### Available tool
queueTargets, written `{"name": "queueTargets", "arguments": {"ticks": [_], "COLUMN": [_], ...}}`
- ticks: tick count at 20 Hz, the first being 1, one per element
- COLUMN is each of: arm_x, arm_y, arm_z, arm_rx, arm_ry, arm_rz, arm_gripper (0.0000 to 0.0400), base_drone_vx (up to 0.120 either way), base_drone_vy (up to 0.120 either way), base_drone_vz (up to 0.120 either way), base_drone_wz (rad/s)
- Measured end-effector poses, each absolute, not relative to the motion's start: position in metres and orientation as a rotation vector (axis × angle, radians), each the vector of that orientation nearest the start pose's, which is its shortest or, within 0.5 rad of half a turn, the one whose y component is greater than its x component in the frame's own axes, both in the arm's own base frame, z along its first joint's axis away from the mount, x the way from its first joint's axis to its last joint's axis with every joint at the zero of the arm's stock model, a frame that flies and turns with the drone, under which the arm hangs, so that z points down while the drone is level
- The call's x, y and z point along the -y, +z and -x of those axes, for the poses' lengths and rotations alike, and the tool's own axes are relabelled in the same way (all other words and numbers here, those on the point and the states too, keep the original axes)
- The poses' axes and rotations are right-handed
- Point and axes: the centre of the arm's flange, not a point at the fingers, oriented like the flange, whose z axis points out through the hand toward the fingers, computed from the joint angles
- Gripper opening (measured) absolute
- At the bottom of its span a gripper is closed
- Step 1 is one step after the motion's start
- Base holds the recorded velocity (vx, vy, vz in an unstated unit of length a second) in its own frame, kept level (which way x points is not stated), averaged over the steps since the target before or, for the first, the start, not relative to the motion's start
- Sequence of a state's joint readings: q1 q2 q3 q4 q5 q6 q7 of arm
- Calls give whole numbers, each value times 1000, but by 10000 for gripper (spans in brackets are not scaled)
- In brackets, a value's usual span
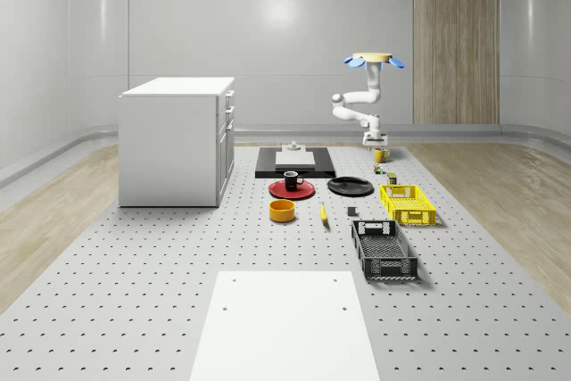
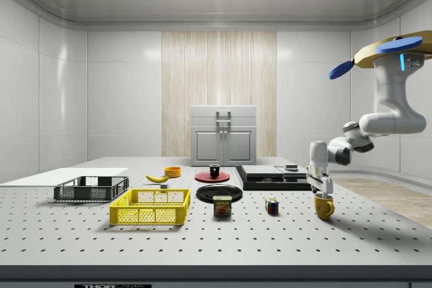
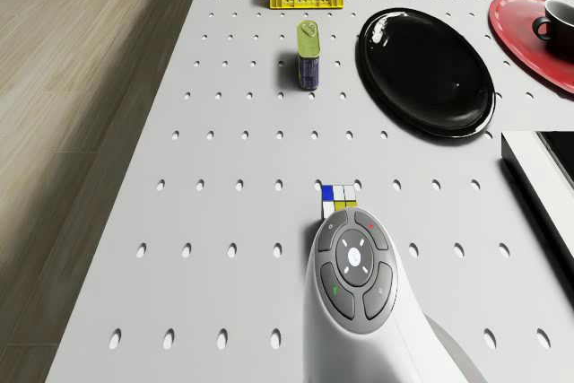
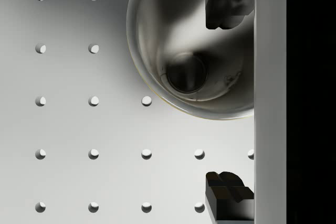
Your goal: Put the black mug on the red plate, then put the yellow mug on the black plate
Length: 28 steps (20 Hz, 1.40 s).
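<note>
The yellow mug (image 1: 381,156) (image 2: 324,208) stands upright on the perforated table, off both plates. My gripper (image 1: 376,142) (image 2: 322,191) (image 4: 229,98) hangs straight down just above it, open. In the wrist view one finger (image 4: 227,4) is over the mug's grey inside (image 4: 184,40) and the other finger (image 4: 227,196) is outside its rim. The black mug (image 1: 293,179) (image 3: 560,19) rests on the red plate (image 1: 278,190) (image 3: 518,29). The black plate (image 1: 350,186) (image 3: 426,69) lies bare beside it. The drone (image 1: 375,60) (image 2: 388,48) hovers above and to one side of the yellow mug.
A colour cube (image 3: 339,196) (image 2: 271,206) and a can (image 3: 308,56) (image 2: 222,206) stand between the mug and the black plate. A yellow crate (image 1: 408,204), a black crate (image 1: 384,250), an orange bowl (image 1: 283,211), a banana (image 1: 323,212), a black tray (image 1: 295,163) and a white cabinet (image 1: 177,140) are also there.
</note>
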<state>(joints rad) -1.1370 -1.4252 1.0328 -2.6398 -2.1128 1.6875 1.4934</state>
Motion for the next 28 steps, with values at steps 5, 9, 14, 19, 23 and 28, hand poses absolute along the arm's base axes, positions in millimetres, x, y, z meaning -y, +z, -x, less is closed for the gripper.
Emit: {"name": "queueTargets", "arguments": {"ticks": [5, 9, 14, 19, 23, 28], "arm_x": [-62, -63, -64, -64, -64, -64], "arm_y": [618, 620, 622, 623, 623, 620], "arm_z": [-334, -335, -335, -335, -335, -335], "arm_rx": [2, 2, 2, 2, 2, 2], "arm_ry": [786, 786, 786, 786, 786, 786], "arm_rz": [-1, -1, -1, -1, -1, -1], "arm_gripper": [400, 400, 377, 187, 138, 118], "base_drone_vx": [0, 0, 0, 0, 0, 0], "base_drone_vy": [0, 0, 0, 0, 0, 0], "base_drone_vz": [0, 0, 0, 0, 0, 0], "base_drone_wz": [0, 0, 0, 0, 0, 0]}}
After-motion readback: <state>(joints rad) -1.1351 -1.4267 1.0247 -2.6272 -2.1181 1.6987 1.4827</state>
